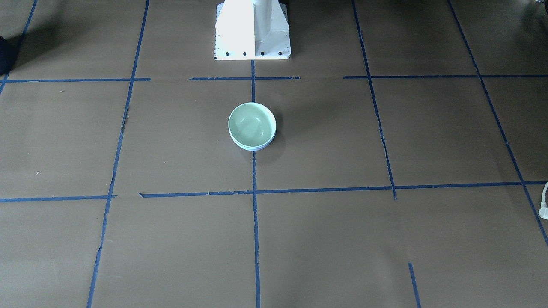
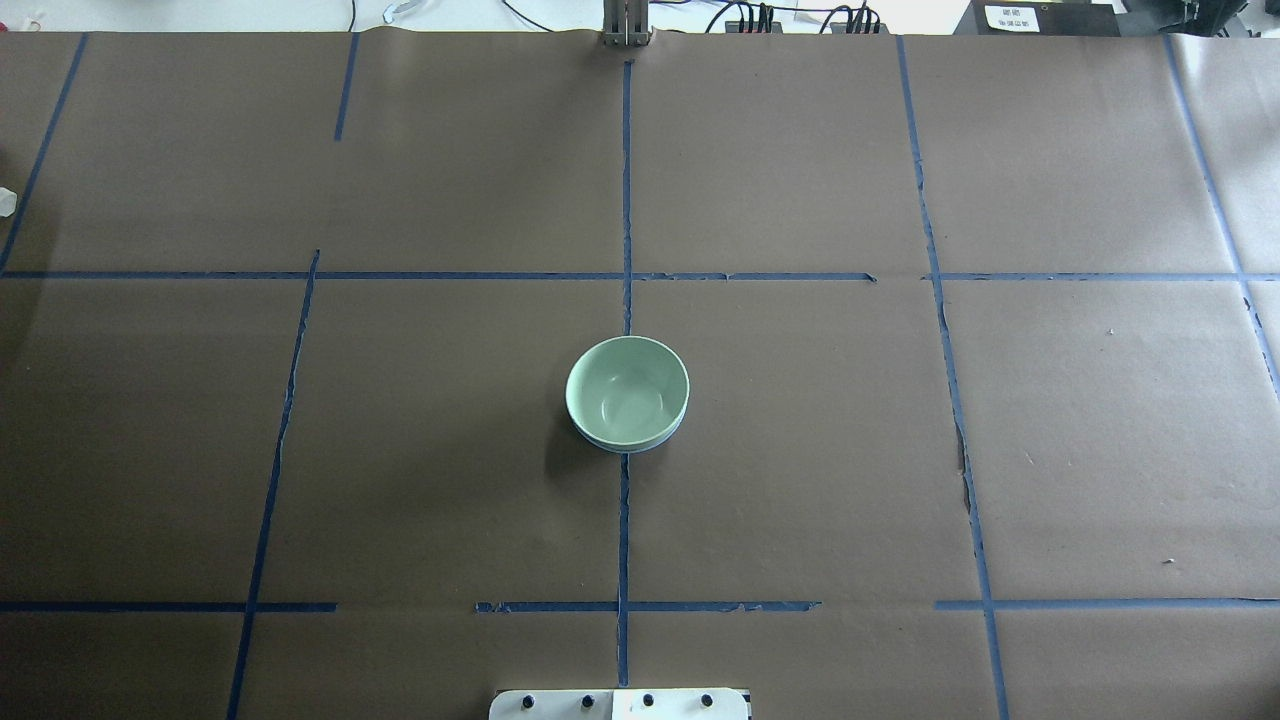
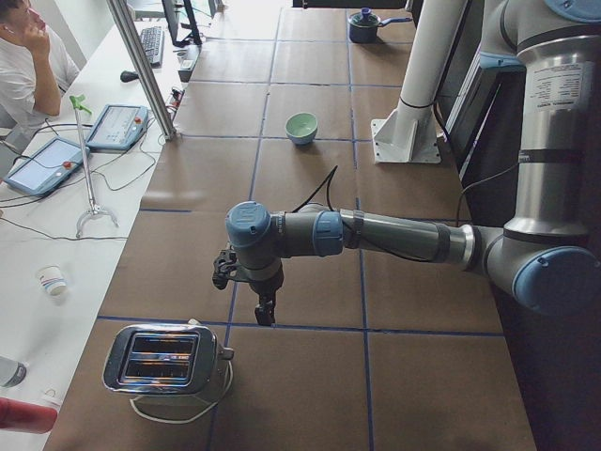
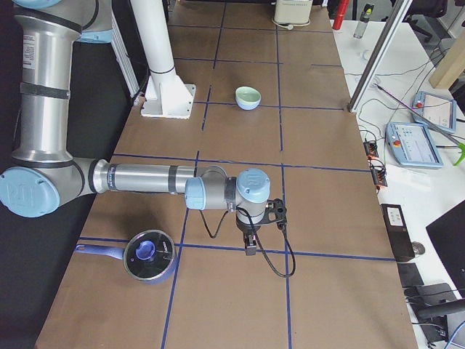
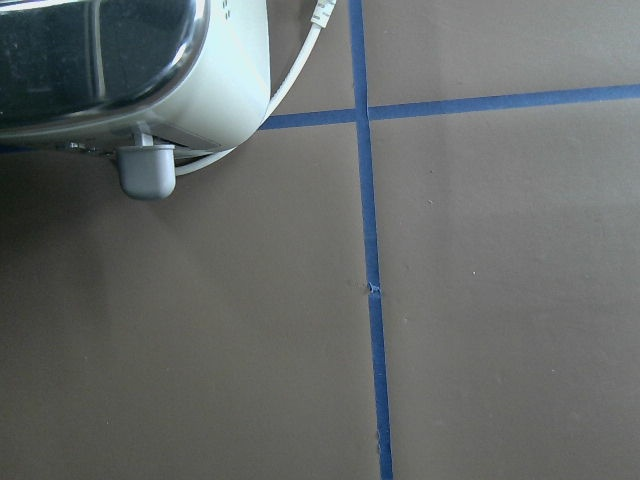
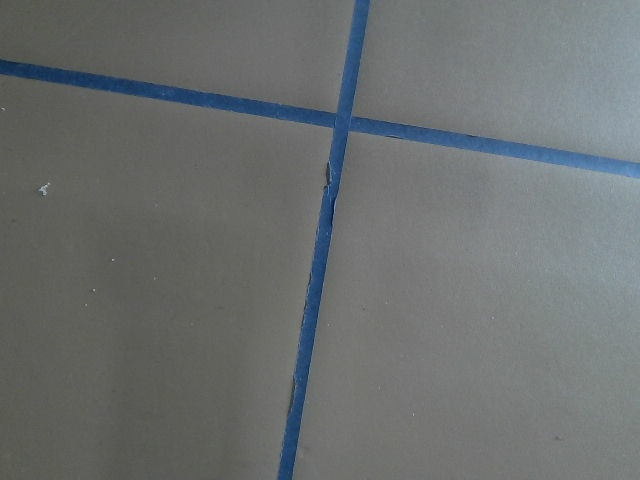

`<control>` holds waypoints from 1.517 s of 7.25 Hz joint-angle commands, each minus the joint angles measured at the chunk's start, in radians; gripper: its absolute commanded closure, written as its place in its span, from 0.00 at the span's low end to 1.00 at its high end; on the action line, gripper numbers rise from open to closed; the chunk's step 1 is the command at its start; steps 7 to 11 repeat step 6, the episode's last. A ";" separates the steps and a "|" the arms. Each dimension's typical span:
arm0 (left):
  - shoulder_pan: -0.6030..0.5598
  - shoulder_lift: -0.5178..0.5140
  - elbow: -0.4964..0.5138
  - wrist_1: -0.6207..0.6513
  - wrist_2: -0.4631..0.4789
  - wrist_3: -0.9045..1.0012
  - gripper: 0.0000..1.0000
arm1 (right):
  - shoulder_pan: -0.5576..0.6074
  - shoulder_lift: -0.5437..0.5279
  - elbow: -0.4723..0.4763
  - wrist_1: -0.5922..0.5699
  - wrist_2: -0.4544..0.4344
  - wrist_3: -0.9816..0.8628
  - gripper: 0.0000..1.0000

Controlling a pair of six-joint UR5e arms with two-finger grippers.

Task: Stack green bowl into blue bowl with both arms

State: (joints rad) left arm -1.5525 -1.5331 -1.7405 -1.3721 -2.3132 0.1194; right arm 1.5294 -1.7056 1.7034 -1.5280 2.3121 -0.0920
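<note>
The stacking is judged to be done: the green bowl (image 2: 627, 388) is seated upright inside the blue bowl (image 1: 252, 148), of which only a thin pale rim is seen beneath the green one's edge. The pair is set at the table's centre, on the tape line (image 2: 623, 530) that runs toward the white pedestal (image 1: 252, 30) at 6 o'clock in the overhead view. Neither arm is seen in that view.

The left gripper (image 3: 266, 310) is held well above the paper, well off at 9 o'clock from the bowls and just beside the toaster (image 3: 164, 359). The right gripper (image 4: 250, 246) is held likewise at 3 o'clock, near a lidded saucepan (image 4: 149, 256). Whether either pair of fingers is parted or closed cannot be told (they are shown only in the side views, small and end-on), though nothing is seen held in them.

No further handling appears to be called for, at most a check of the seating. Bare paper lies on every side of the stack, and the table's edges are well apart from it. Care would be owed to the toaster's cord (image 5: 297, 65) should the left arm be moved.
</note>
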 commanded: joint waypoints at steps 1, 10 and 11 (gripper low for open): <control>0.002 0.002 0.002 -0.007 0.000 0.000 0.00 | 0.000 0.000 0.001 0.000 0.007 0.000 0.00; 0.002 0.001 0.006 -0.008 -0.006 -0.001 0.00 | -0.005 0.000 0.004 0.003 0.018 0.003 0.00; 0.002 0.001 0.006 -0.008 -0.006 -0.001 0.00 | -0.005 0.000 0.004 0.003 0.018 0.003 0.00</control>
